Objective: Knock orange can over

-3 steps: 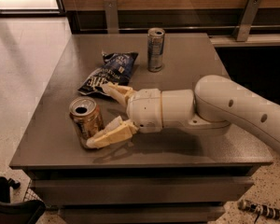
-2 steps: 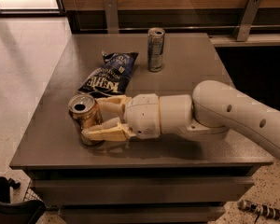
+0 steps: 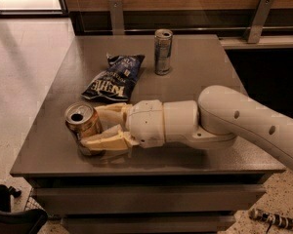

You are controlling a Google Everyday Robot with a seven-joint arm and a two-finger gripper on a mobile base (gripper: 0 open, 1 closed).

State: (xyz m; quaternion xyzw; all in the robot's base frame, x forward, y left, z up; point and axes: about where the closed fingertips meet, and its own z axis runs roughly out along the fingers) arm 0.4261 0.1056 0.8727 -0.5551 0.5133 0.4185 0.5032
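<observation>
The orange can [image 3: 81, 120], golden-orange with a silver top, stands near the front left of the grey table [image 3: 195, 67] and leans to the left. My gripper [image 3: 91, 127] reaches in from the right at table height. Its cream fingers [image 3: 107, 142] are closed on the can, one behind it and one in front of its lower part, pressing against it. The can's base shows below the front finger. The arm [image 3: 234, 118] stretches in from the right.
A dark blue chip bag [image 3: 113, 78] lies behind the can. A taller slim silver-blue can [image 3: 162, 51] stands upright at the back middle. The table's front edge and left edge are close to the orange can. Metal brackets stand behind the table.
My gripper has moved left onto the orange can, its fingers closing in around it. The can has shifted left and now tilts instead of standing straight.
</observation>
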